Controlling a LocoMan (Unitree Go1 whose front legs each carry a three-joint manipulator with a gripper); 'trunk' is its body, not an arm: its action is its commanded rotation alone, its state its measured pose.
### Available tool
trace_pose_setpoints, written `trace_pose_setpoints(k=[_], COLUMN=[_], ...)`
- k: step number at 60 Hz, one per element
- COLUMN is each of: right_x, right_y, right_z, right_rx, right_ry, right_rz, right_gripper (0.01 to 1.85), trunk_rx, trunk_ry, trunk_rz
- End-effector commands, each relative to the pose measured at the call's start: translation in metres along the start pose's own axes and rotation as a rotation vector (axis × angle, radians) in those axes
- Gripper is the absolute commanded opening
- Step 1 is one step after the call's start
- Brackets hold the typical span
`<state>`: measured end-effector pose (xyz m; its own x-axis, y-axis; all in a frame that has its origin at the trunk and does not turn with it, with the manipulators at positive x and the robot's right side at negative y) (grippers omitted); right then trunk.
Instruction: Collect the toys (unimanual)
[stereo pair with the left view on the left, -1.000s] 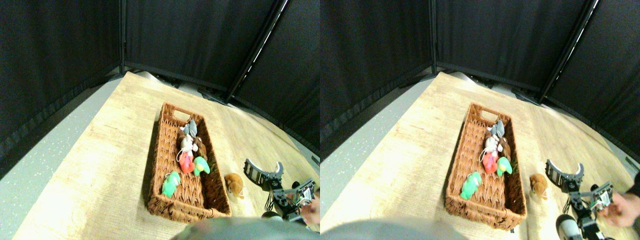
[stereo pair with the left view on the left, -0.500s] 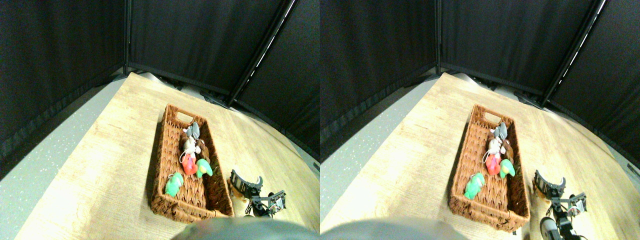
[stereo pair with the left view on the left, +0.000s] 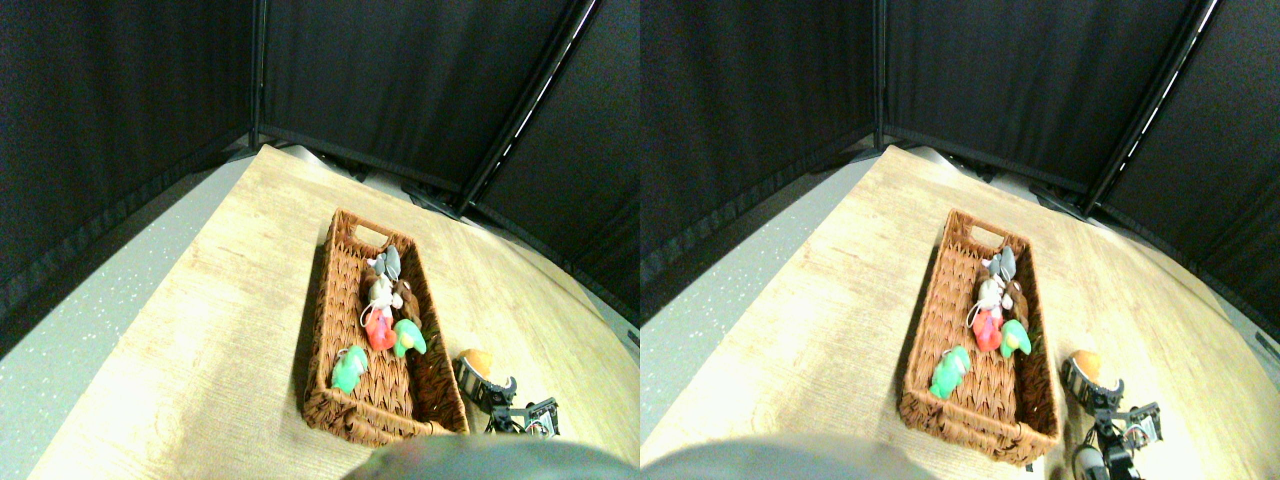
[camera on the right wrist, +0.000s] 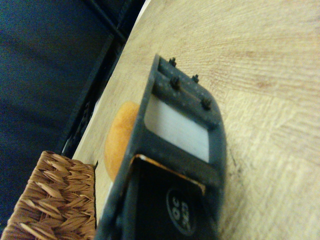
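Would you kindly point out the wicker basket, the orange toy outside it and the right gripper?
wicker basket (stereo pair with the left view on the left: 322, 330): stereo pair view, on its left wall.
orange toy (stereo pair with the left view on the left: 477, 358): stereo pair view, on its visible top.
right gripper (stereo pair with the left view on the left: 484, 386): stereo pair view, between its fingertips.

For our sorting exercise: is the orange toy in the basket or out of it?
Out. The orange toy lies on the wooden floor beside the basket, at the robot's hand.

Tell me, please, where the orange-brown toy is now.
The orange-brown toy lies on the wooden floor, outside the wicker basket, near its right wall, with the right gripper right at it.
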<state>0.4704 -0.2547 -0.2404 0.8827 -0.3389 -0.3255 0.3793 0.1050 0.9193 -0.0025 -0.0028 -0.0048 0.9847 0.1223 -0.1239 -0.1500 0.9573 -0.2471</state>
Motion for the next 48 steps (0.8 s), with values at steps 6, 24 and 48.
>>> trace_pose_setpoints(k=[6,24,48], right_x=[0.0,0.001,-0.005], right_y=[0.005,0.016,0.036], right_z=[0.002,-0.002,-0.005], right_rx=[-0.018,-0.041,-0.083], right_ry=[-0.023,-0.083,-0.04], right_rz=[0.011,0.05,0.132], right_gripper=[0.74,0.12,0.06], trunk_rx=[-0.014,-0.018,-0.022], trunk_ry=[0.011,0.012,0.012], trunk_rz=[0.007,0.008,0.001])
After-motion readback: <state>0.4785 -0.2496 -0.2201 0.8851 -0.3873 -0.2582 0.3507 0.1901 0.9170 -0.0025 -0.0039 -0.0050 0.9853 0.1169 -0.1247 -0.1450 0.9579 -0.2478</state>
